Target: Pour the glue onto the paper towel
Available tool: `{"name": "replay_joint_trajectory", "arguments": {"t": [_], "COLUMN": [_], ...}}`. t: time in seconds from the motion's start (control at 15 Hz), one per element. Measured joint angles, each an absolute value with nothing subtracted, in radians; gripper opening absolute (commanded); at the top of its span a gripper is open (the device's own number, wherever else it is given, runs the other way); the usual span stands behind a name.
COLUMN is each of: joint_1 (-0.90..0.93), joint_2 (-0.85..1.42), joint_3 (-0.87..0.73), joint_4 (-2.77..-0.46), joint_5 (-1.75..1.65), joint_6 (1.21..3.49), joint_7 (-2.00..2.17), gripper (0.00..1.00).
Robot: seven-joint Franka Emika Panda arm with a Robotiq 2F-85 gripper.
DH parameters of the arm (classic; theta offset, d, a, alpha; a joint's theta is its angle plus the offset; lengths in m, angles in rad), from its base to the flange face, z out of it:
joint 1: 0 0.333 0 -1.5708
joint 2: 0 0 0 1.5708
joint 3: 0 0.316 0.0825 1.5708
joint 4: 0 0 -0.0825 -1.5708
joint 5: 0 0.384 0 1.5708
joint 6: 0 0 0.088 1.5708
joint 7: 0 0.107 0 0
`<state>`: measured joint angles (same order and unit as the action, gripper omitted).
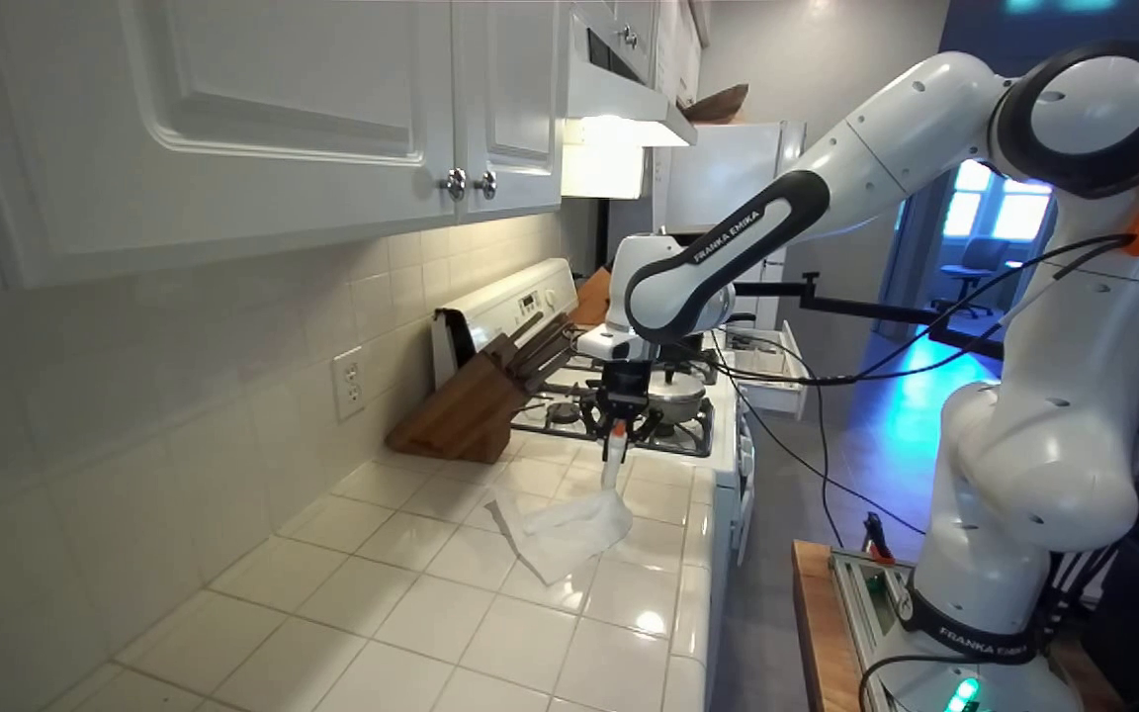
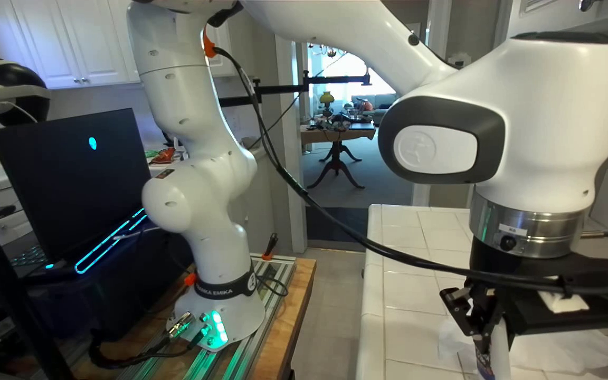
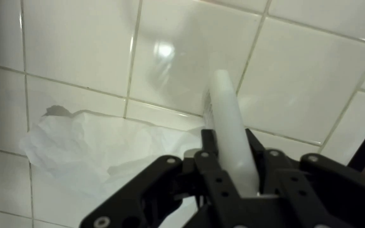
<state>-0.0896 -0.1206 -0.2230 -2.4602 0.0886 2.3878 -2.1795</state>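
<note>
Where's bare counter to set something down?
Biggest patch: the tiles nearest the camera in an exterior view, between wall, paper towel and counter edge. Narrower: between paper towel and wall. Crowded: around the paper towel, where the claw holds the glue bottle; beyond, knife block and stove with a pot.

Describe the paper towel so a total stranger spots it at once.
In an exterior view, find the white-tiled counter, then the brown knife block on it. Nearer the camera, to the right, lies the paper towel, a thin white sheet. Unlike the glossy tiles around it, it is matte, rumpled and uneven-edged.
</note>
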Motion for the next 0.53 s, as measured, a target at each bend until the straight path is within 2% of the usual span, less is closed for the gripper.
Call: {"name": "replay_joint_trajectory", "arguments": {"t": [0.53], "joint_1": [-0.090], "joint_2": [-0.105], "joint_3": [-0.223], "joint_4": [-2.457], "joint_5": [0.115], "joint_6": [2.388], "joint_7": [-2.212], "gripper": [0.06]}}
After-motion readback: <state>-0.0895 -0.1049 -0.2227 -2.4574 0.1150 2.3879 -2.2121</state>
